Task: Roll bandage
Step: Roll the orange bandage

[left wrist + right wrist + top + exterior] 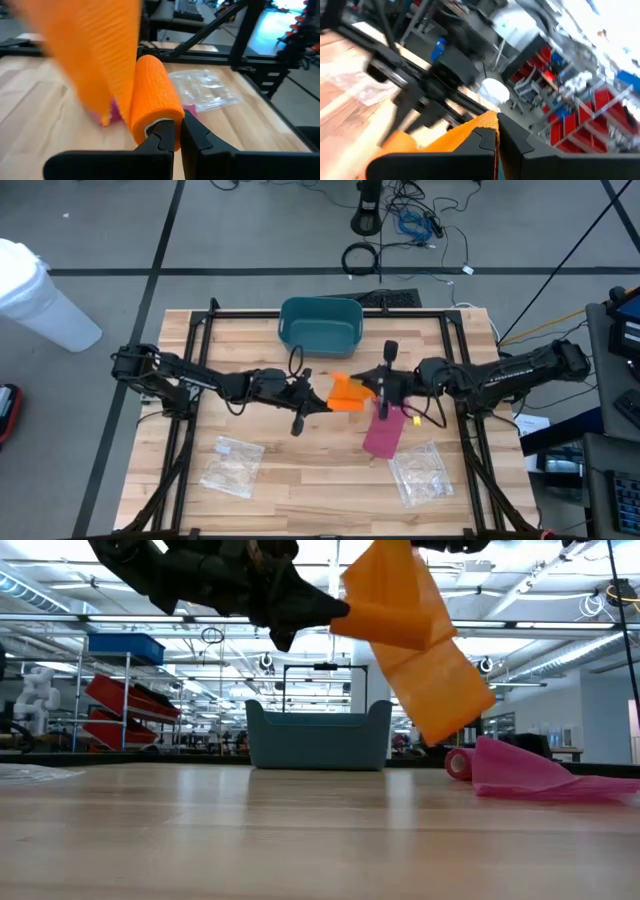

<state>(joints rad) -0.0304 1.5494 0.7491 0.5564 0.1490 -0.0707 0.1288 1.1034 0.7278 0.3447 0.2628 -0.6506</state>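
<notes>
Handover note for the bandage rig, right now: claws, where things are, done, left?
Left claw: shut on the rolled end of the orange bandage, held above mid-table.
Right claw: shut on the bandage's strip partway along, the loose end hanging free below; the strip hangs between the two arms, clear of the table.
Pink bandage: lying on the table below the right arm, largely unrolled.
Teal bin: at the far edge. Two clear plastic bags on the near side.
Done: orange partly rolled.
Left: finish orange; pink appears not yet rolled.
</notes>
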